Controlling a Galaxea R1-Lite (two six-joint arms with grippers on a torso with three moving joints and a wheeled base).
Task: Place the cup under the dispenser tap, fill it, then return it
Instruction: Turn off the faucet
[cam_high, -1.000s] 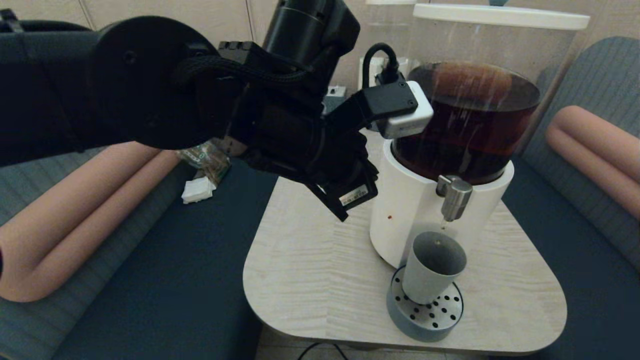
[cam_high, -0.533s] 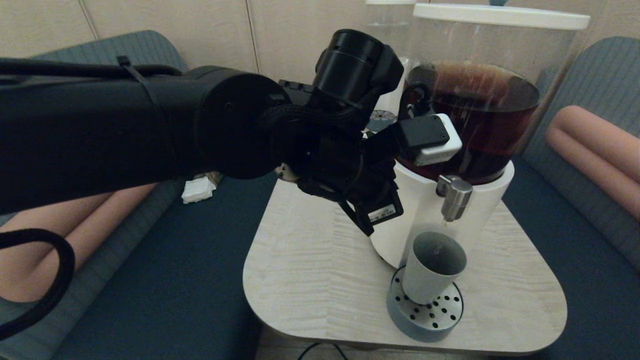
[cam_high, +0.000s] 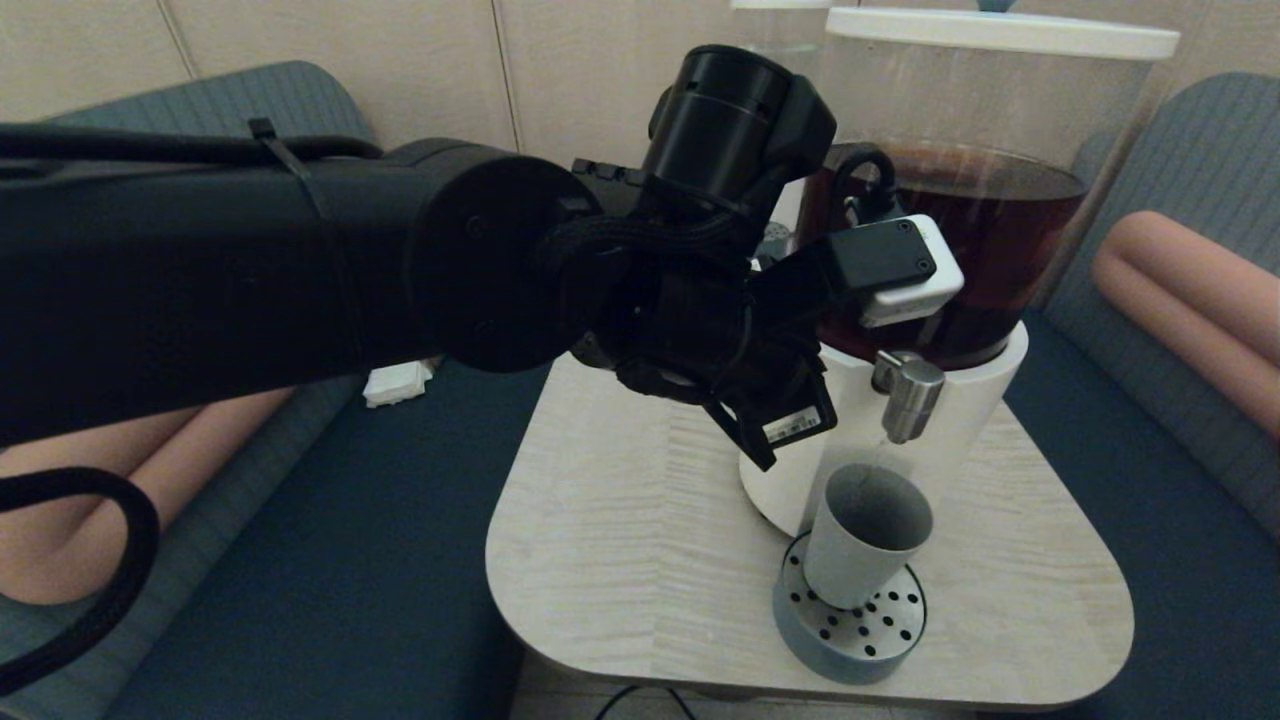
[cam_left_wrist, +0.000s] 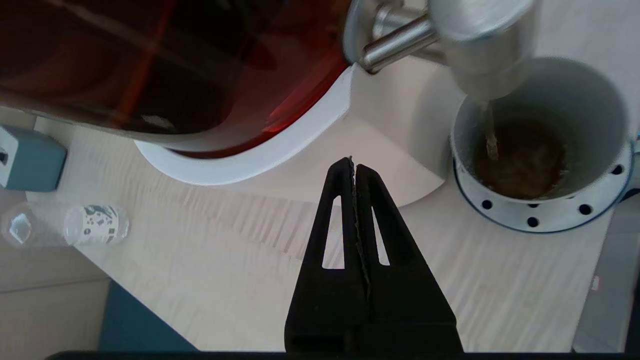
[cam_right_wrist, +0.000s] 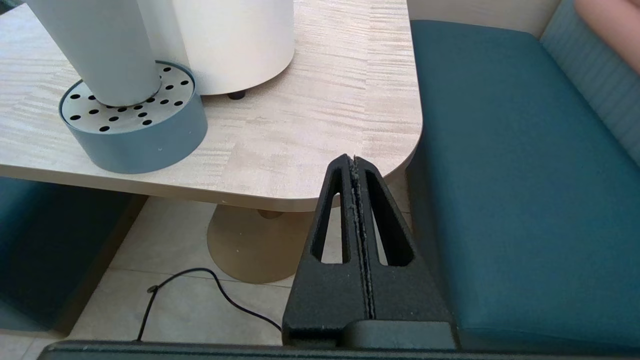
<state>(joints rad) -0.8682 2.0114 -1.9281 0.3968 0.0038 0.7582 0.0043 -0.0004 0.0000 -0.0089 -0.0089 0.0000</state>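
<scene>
Cup: pale grey tumbler, upright on perforated drip tray, directly beneath dispenser tap; also seen from above in left wrist view, with thin stream of brown liquid falling from the spout and a shallow pool at the bottom, well below the rim. Dispenser tap: brushed-steel spout on white base of large dispenser, clear tank holding dark brown liquid. Drip tray: grey round stand, touching front of dispenser base, on pale wood-grain counter. Left gripper: above counter just beside dispenser base, near but not touching cup or tap; jaws pressed together, holding nothing. Right gripper: low, off counter's edge, over bench seat and floor; jaws closed, empty, idle. Small clear labelled bottle: standing upright at far part of counter, well apart from cup. Progress, judged: placement under tap done; filling under way, level low; left to do, apparently, stopping the flow once level is adequate, then grasping cup and returning it to counter. Risk noted: overfill if flow left unattended; cup light, likely to tip or spill if nudged by closed jaws.
</scene>
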